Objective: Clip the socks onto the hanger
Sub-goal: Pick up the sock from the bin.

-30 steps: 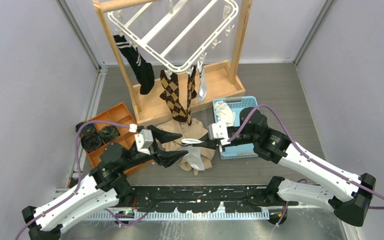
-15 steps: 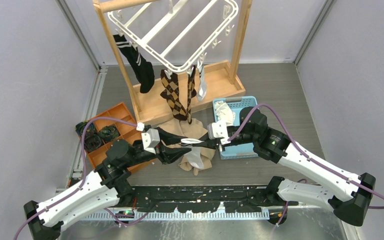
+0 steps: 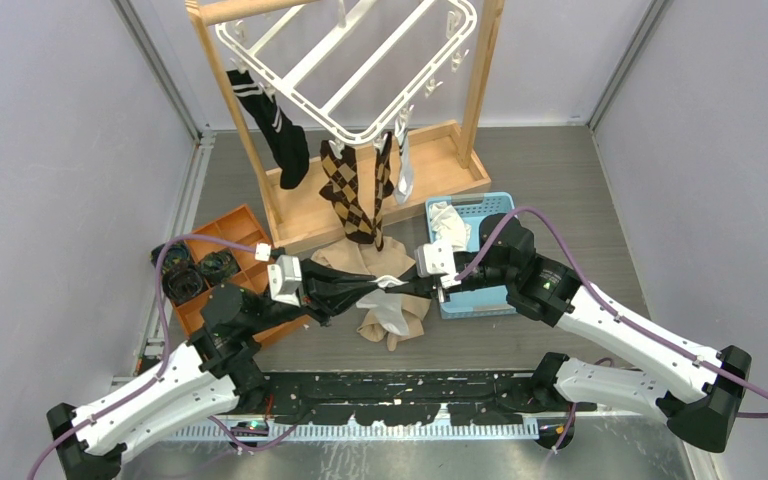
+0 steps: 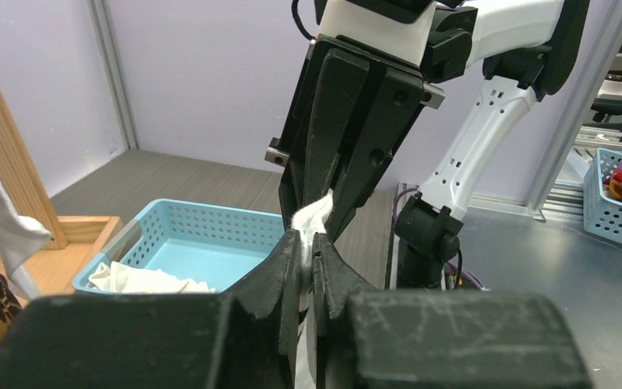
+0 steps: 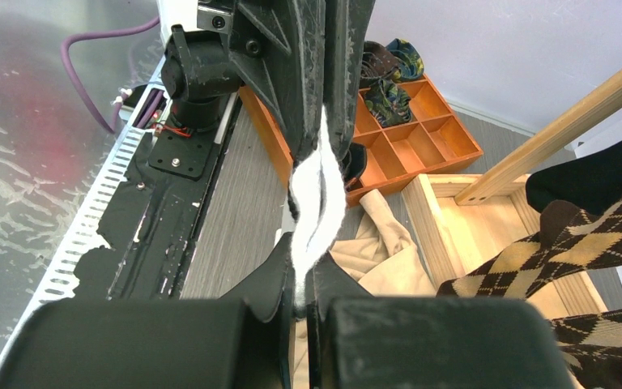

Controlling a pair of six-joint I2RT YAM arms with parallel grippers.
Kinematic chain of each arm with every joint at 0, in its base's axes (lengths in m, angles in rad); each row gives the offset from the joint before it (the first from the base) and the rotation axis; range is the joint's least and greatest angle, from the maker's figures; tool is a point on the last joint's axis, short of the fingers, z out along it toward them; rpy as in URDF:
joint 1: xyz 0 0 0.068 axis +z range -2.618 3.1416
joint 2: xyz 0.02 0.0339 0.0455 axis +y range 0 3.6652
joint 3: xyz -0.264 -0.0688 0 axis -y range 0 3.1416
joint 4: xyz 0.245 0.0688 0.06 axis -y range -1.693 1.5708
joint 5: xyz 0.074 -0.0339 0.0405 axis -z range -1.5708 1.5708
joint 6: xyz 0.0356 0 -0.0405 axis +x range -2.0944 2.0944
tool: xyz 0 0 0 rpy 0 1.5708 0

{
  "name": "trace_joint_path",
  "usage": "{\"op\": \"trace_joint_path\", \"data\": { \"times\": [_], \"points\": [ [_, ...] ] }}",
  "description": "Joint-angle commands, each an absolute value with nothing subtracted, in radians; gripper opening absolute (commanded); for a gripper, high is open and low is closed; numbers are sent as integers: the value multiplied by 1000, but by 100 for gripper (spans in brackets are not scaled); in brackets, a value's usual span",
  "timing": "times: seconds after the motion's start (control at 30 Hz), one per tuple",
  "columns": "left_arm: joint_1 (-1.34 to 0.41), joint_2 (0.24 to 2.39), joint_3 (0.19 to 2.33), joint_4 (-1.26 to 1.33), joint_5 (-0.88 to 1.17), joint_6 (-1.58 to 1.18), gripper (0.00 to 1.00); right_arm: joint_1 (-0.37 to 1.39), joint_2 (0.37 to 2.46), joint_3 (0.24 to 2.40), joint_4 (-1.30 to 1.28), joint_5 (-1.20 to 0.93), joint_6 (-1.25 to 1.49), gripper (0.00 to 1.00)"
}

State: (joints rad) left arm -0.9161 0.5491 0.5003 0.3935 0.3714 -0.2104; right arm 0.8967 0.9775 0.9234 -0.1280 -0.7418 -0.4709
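Top external view: the left gripper [image 3: 372, 289] and the right gripper [image 3: 397, 288] meet tip to tip near the middle of the table. Both are clamped on one white sock [image 3: 388, 312], whose loose end droops toward six o'clock over a beige cloth [image 3: 360, 258]. At three o'clock from that meeting point a blue basket [image 3: 482, 206] holds crumpled white fabric [image 3: 448, 225], possibly another sock, though the folds hide its shape. At nine o'clock an orange tray [image 3: 243, 228] carries dark rolled bundles [image 3: 200, 272] in its outer compartments. At twelve o'clock the hanger [image 3: 360, 75] hangs tilted in a wooden stand [image 3: 305, 215], with a black striped sock [image 3: 278, 128], argyle socks [image 3: 355, 190] and a banded sock [image 3: 403, 170] clipped along its near rim. Left wrist view: the left gripper [image 4: 306, 263] has its jaws pressed together on the white sock [image 4: 314, 211]. The right gripper [image 4: 317, 224] reaches in from twelve o'clock, pinching the same sock just above. The blue basket [image 4: 202, 235] lies at nine o'clock with the white fabric [image 4: 142, 279] in its near corner. Right wrist view: the right gripper [image 5: 301, 279] pinches the white sock [image 5: 317, 198], which is stretched toward twelve o'clock into the closed left gripper [image 5: 324, 138]. The orange tray [image 5: 421, 109] sits at one o'clock with the rolled bundles [image 5: 385, 65] in its far cells. The beige cloth [image 5: 377, 243] and the argyle socks [image 5: 567, 235] lie toward three o'clock.
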Motion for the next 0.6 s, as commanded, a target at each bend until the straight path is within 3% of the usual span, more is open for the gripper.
{"op": "trace_joint_path", "data": {
  "times": [0.0, 0.23, 0.57],
  "points": [
    [-916, 553, 496, 452, 370, -236, 16, 901, 970, 957, -74, -736, -445, 3],
    [-916, 472, 469, 413, 332, -226, 42, 900, 966, 954, -63, -728, -437, 4],
    [-916, 510, 476, 438, 363, -228, 34, 900, 975, 960, -46, -743, -420, 4]
  ]
}}
